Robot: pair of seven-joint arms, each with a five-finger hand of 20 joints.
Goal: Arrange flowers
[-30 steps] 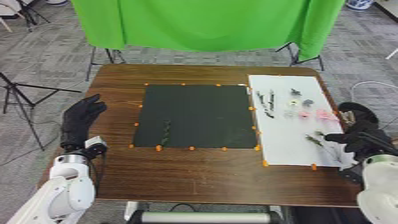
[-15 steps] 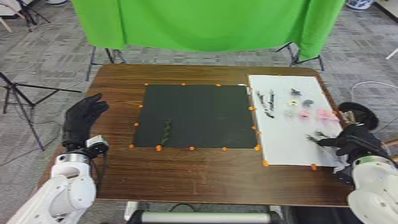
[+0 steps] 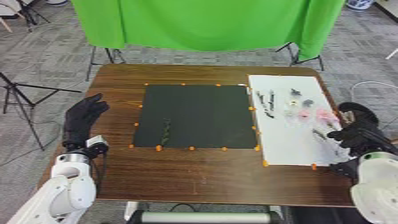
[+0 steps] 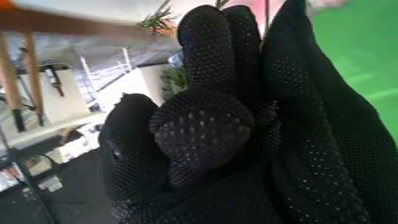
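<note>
If the right hand (image 3: pixel 357 138) swings in low, I'd bet it drags the green sprig (image 3: pixel 319 134) just left of it across the white sheet (image 3: pixel 286 145), maybe into the pink flowers (image 3: pixel 325 115) beyond. Can't tell if it's clenched or gripping anything.

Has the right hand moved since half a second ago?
Yes: in the head view, the right hand has shifted slightly right and forward, judged against the white sheet.

Legible text, labels or brands: none. No number or sign can be read on any surface in either view.
</note>
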